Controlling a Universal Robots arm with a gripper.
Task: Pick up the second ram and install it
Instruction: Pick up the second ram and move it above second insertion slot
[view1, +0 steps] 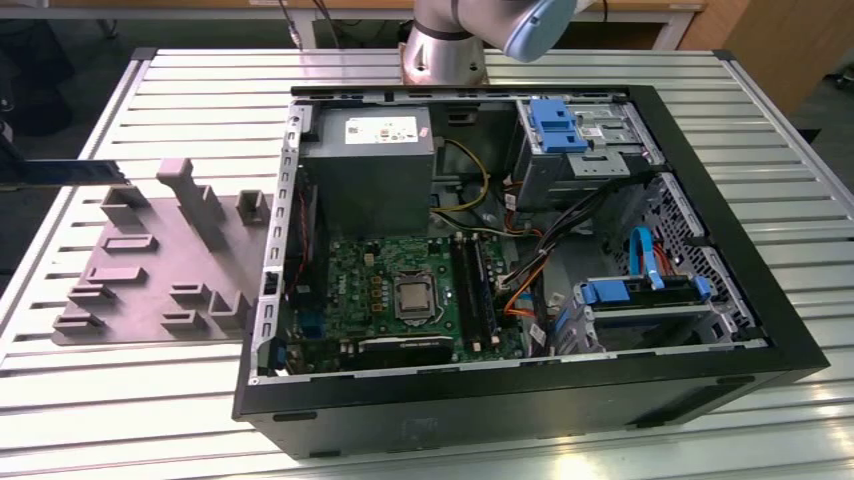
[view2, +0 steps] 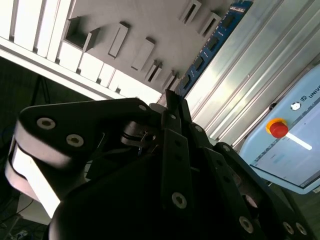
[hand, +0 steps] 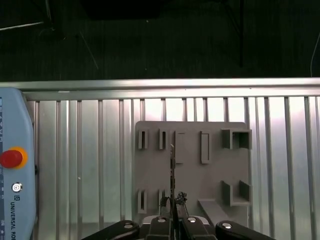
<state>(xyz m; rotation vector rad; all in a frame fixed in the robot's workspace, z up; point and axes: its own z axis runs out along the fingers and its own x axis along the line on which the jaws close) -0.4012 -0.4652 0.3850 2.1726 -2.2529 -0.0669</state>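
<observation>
The second ram (view1: 70, 172) is a long blue-green stick that hangs level in the air at the exterior view's far left, above the table and just off the grey fixture plate (view1: 147, 260). In the second wrist view my gripper (view2: 170, 102) is shut on one end of the ram (view2: 212, 42), which reaches away from the fingers over the plate. In the first wrist view the ram (hand: 172, 170) shows edge-on, rising from the gripper (hand: 173, 212) across the plate (hand: 192, 165). The black memory slots (view1: 470, 285) lie on the green motherboard inside the open computer case (view1: 747, 375).
The case fills the middle and right of the slatted metal table (view1: 160, 400), with a grey power supply (view1: 374, 160) and blue drive brackets (view1: 561, 125) inside. The arm's base (view1: 441, 45) stands behind the case. A light-blue pendant (hand: 15, 165) with a red button lies beside the plate.
</observation>
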